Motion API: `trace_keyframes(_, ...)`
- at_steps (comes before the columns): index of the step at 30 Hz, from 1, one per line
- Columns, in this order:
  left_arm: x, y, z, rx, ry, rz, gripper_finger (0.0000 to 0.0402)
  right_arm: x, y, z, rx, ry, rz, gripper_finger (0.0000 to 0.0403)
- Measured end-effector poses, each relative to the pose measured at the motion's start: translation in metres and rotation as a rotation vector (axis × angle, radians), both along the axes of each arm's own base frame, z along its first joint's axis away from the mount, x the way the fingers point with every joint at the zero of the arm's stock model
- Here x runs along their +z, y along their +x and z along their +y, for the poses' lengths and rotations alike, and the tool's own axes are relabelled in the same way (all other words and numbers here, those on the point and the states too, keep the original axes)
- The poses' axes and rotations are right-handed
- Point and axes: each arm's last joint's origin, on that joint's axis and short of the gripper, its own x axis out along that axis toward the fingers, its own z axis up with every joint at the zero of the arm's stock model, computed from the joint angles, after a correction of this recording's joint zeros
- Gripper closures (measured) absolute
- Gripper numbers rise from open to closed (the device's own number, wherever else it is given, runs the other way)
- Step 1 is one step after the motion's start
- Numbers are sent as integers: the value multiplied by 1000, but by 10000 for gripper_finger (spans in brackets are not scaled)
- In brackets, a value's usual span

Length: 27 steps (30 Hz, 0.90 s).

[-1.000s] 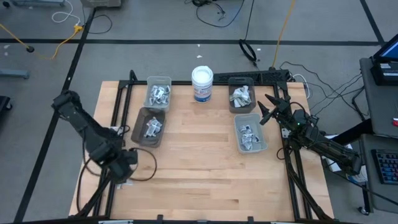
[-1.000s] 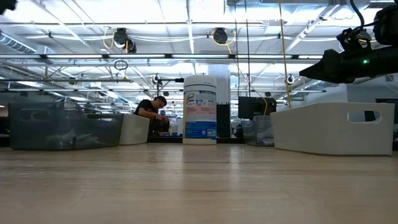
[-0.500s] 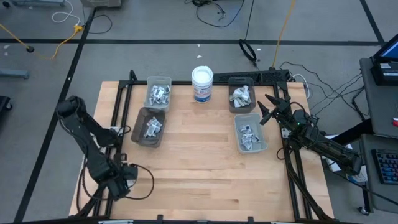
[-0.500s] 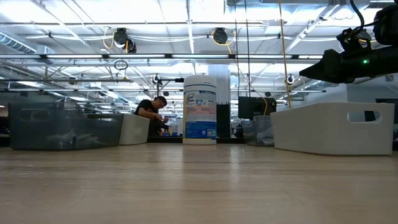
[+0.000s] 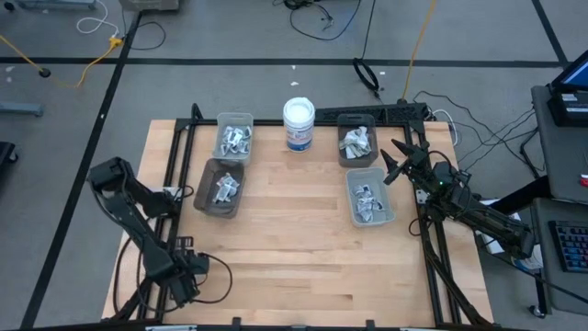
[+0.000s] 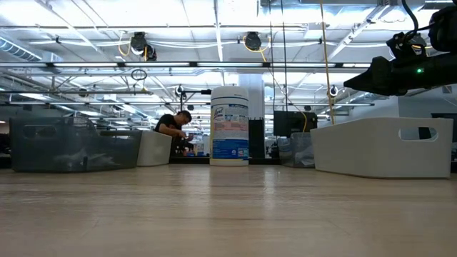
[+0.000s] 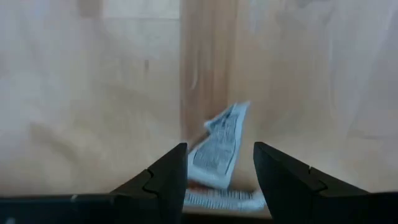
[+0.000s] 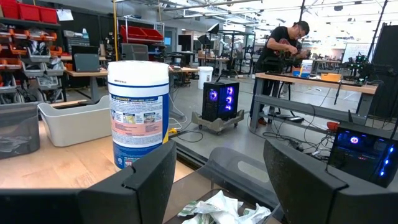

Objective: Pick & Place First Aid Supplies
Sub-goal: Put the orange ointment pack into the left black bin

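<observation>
The left gripper (image 5: 188, 276) was found low at the near left corner of the worktop (image 5: 294, 248), its arm folded back along the left edge. In its wrist view a printed white packet (image 7: 219, 149) stood between the two dark fingers (image 7: 163, 180) — whether it was clamped or merely lying there could not be told.

The remaining first aid supplies (image 5: 225, 187) were seen heaped in four bins: two near the far left corner (image 5: 204, 188), two toward the far right (image 5: 353, 118). A white round tub (image 5: 299, 124) was placed at the middle of the far edge, between the two pairs.

The right gripper (image 5: 393, 163) was held above the right edge, just beside the nearer right bin (image 5: 390, 204) — fingers spread wide, nothing between them.
</observation>
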Motion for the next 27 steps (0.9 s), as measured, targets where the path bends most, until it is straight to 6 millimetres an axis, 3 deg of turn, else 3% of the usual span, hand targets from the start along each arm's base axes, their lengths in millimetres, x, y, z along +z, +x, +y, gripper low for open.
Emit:
trace_keyframes(9, -18, 1, -2, -39, -11, -3, 225, 0, 0, 0, -1, 0, 0, 165)
trace_keyframes(13, -18, 5, -3, -46, -44, -17, 274, 0, 0, 0, 0, 0, 0, 165)
trace_keyframes(19, -19, 10, -1, -42, -53, -22, 381, 0, 0, 0, 0, 0, 0, 165)
trace_keyframes(27, -8, 16, 6, -26, -70, 9, 397, 0, 0, 0, -1, 0, 0, 165)
